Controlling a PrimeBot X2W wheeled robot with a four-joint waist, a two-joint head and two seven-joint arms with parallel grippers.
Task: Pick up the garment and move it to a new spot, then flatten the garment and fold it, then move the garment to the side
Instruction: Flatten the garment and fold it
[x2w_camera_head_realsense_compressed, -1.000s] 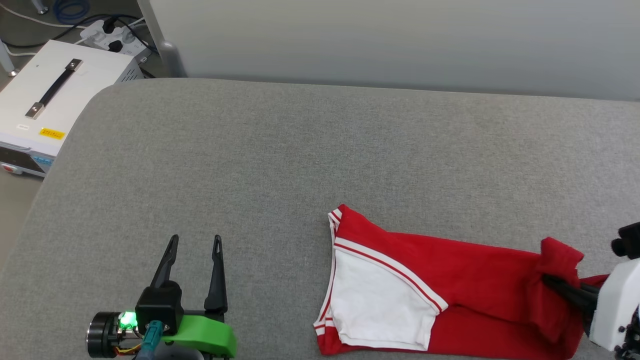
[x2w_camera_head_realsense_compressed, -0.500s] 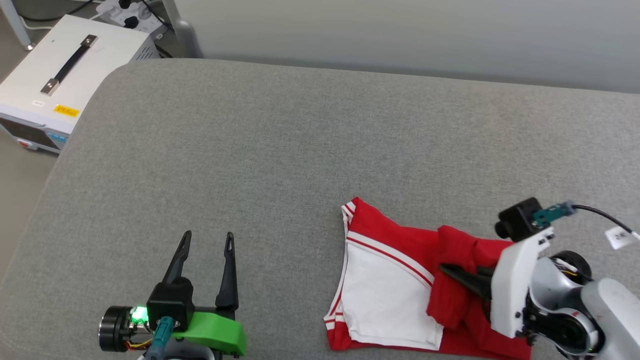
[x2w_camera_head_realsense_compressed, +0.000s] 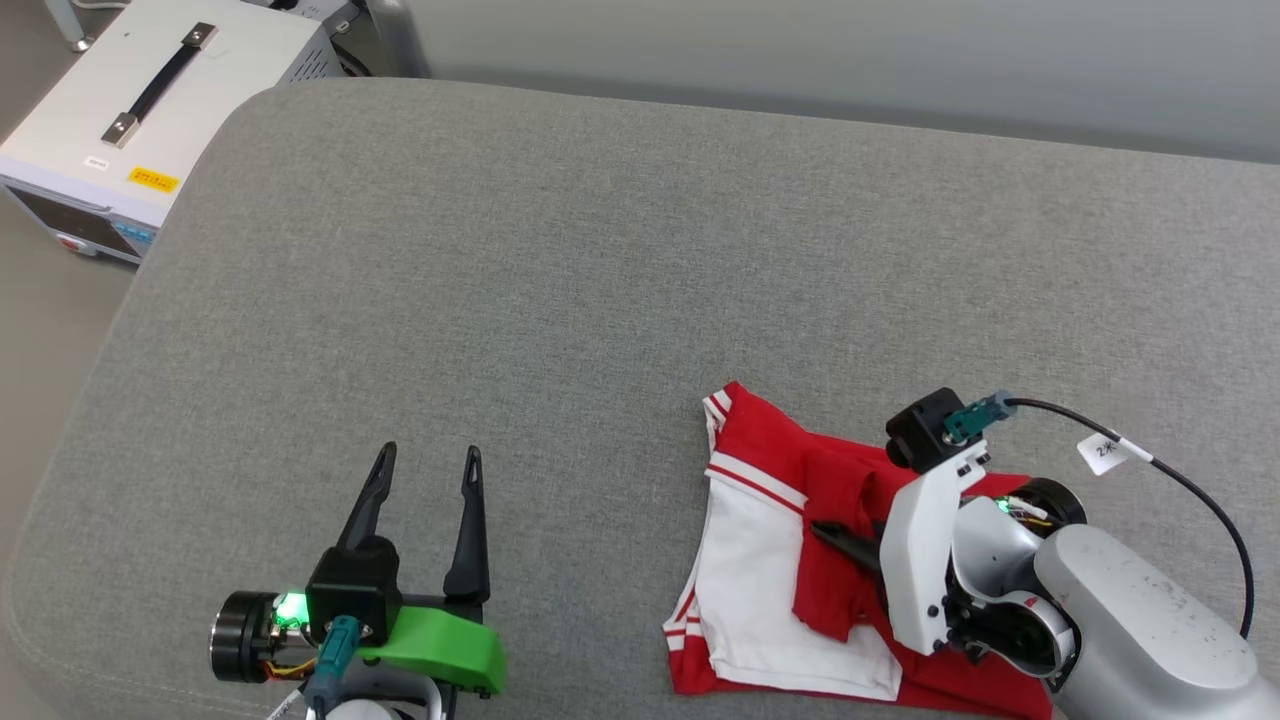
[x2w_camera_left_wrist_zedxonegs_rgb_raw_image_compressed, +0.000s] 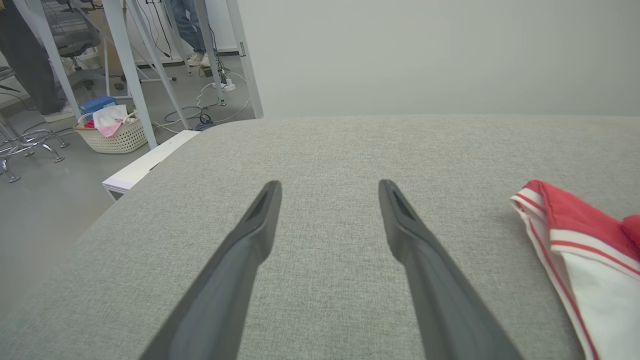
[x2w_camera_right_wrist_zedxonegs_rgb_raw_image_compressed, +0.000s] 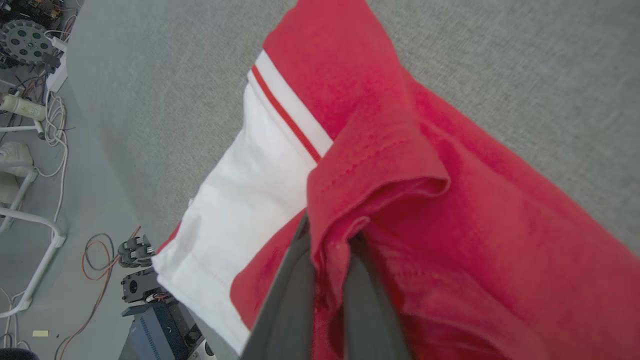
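Note:
The garment (x2w_camera_head_realsense_compressed: 770, 560), a red jersey with a white sleeve part and striped trim, lies on the grey table (x2w_camera_head_realsense_compressed: 600, 280) at the lower right. My right gripper (x2w_camera_head_realsense_compressed: 835, 535) is shut on a red edge of the garment and holds it folded over the white part. In the right wrist view the two dark fingers (x2w_camera_right_wrist_zedxonegs_rgb_raw_image_compressed: 295, 280) pinch a bunched red hem of the garment (x2w_camera_right_wrist_zedxonegs_rgb_raw_image_compressed: 380, 165). My left gripper (x2w_camera_head_realsense_compressed: 425, 465) stands open over bare table at the lower left, well left of the garment. Its corner (x2w_camera_left_wrist_zedxonegs_rgb_raw_image_compressed: 575, 235) shows at the right of the left wrist view, beside the open left gripper (x2w_camera_left_wrist_zedxonegs_rgb_raw_image_compressed: 330, 192).
A white equipment box (x2w_camera_head_realsense_compressed: 130, 110) with a black handle stands off the table's far left corner. A grey wall (x2w_camera_head_realsense_compressed: 850, 60) runs behind the table. The left wrist view shows a basket (x2w_camera_left_wrist_zedxonegs_rgb_raw_image_compressed: 115, 135), metal frame legs and a person's legs (x2w_camera_left_wrist_zedxonegs_rgb_raw_image_compressed: 192, 30) beyond the table.
My right gripper has carried the red edge leftward over the garment, folding it toward the white part. The head camera has shifted too. My left gripper stays open.

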